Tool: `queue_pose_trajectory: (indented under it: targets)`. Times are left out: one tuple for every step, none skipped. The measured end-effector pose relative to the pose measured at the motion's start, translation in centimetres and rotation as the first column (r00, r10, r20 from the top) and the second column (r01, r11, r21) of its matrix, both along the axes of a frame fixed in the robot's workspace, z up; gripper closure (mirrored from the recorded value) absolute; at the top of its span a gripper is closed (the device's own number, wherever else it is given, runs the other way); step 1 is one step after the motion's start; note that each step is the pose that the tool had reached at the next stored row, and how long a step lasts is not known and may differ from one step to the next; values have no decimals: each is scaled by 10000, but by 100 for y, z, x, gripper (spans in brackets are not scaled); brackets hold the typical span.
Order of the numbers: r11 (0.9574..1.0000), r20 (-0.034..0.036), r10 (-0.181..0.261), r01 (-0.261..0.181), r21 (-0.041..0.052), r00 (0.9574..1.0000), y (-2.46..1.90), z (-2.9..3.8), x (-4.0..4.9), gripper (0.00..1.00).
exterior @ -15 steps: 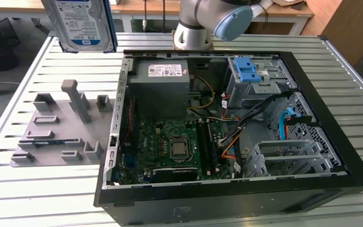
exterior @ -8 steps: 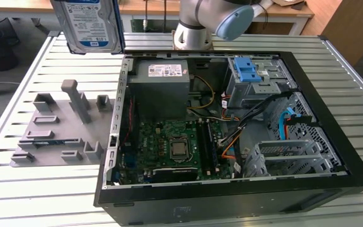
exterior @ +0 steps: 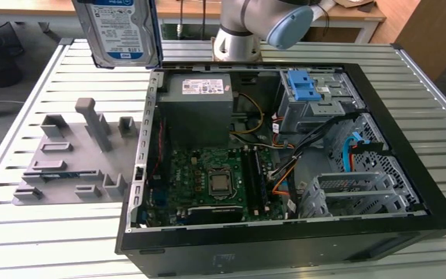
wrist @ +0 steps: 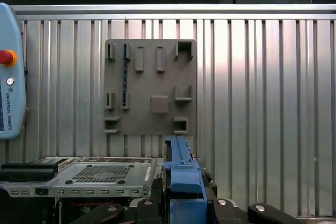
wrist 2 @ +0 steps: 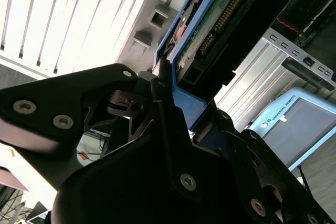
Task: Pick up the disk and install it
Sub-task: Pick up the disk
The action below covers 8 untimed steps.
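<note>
I see the arm (exterior: 238,29) standing at the far edge of the slatted table (exterior: 37,244), behind the open computer case (exterior: 409,226). Its grey column and blue-capped joint run out of the top of the exterior view.

It carries the disk (exterior: 122,32) high, at the top of that view toward its left. The disk hangs upright with the white-and-blue label facing the camera. Its lower edge overlaps the far corner of the case on the exterior view's left, well above the grey fixture plate (exterior: 68,157) lying beside the case.

In the second wrist view I get the gripper (wrist 2: 181,103) close up. The jaws stand narrow, clamped on the blue carrier frame (wrist 2: 184,106) at one end of the disk. One of the black fingers (wrist 2: 163,98) presses flat against the frame's edge. Past the clamp, the disk's green circuit board and dark connectors reach away from the camera.

The first wrist view looks flat onto the table, so I read the tool as pointing roughly straight down. The blue frame's edge juts up between the black linkages. The fixture plate sits square on the slats beyond it, part of the case's metal wall lies at one side, and a pale blue pendant (wrist: 10,72) with a red button rests on the table nearby.

Inside the case I see the power-supply box (exterior: 200,110), the motherboard (exterior: 215,180) and a blue latch (exterior: 308,87) on the drive cage.
</note>
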<state>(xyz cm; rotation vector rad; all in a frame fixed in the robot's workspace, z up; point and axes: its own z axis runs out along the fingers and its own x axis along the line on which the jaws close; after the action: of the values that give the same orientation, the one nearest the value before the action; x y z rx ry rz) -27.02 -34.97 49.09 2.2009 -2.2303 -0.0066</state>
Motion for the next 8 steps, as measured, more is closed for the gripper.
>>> queue_pose_trajectory:
  targets:
    - [10000, 0, -1, 1, 0, 10000, 0, 0, 0, 64]
    - [10000, 0, -2, 2, 0, 10000, 0, 0, 0, 64]
    - [10000, 1, -1, 1, 1, 10000, 0, -1, 1, 64]
    - [10000, 0, -2, 2, 0, 10000, 0, 0, 1, 64]
    - [10000, 0, -1, 1, 0, 10000, -1, 0, 2, 64]
    - [10000, 0, 1, -1, 0, 10000, -6, 0, 2, 64]
    - [10000, 0, 0, 0, -1, 10000, -15, 0, 2, 64]
    - [10000, 1, -1, 1, 0, 10000, -26, 0, 2, 64]
